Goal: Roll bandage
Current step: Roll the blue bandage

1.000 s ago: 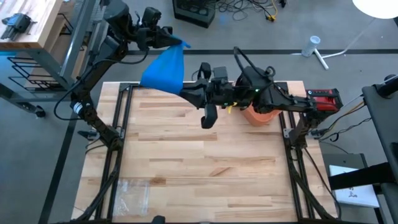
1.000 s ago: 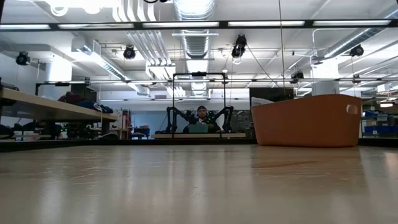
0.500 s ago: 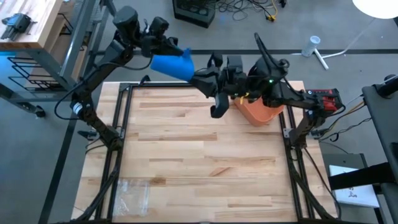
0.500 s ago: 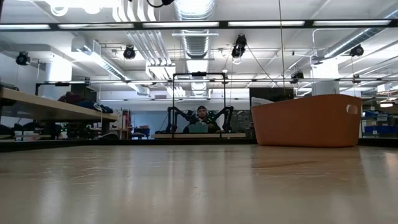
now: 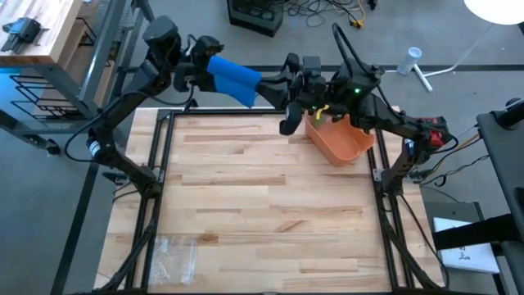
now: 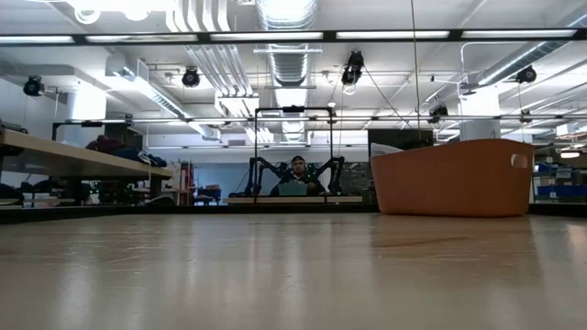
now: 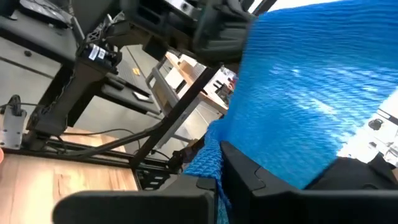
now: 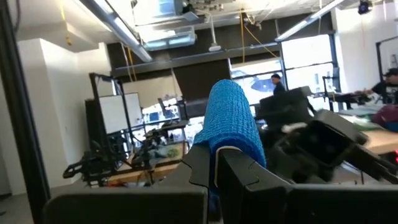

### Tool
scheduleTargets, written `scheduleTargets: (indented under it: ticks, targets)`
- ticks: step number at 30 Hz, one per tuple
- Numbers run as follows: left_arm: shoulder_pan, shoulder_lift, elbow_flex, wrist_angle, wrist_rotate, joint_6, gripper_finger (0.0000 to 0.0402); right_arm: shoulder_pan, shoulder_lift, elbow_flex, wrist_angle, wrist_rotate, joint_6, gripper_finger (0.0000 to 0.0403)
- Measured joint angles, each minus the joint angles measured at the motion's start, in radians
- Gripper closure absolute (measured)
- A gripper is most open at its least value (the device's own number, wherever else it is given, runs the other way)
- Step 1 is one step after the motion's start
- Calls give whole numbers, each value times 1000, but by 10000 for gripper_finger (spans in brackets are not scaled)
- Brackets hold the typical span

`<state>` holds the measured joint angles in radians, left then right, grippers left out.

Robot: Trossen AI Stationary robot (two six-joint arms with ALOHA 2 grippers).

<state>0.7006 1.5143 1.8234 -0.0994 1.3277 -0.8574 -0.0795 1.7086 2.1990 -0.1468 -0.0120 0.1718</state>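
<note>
both pairs of fingers are clamped shut on the same thing, a bright blue stretchy fabric bandage, which hangs in the air between the two arms above the far edge of the light wooden plank table. left gripper pinches one end of the blue strip; in its wrist view the cloth fills much of the upper right and runs down between the dark fingers. right gripper pinches the other end, and its wrist view shows the fabric bunched upright just above its closed fingers. an orange plastic tub sits on the table near the far right corner, under the right arm. a clear plastic wrapper lies near the front left corner. from the low camera only the tub and bare tabletop show, with a person seated far back in the room.
</note>
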Motion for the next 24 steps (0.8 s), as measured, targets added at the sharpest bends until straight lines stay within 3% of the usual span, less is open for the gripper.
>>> scheduleTargets:
  ticks: [24]
  targets:
    - [0,-11,-8,-95,25,64,401,-19,-44,0,-65,-41,143,400]
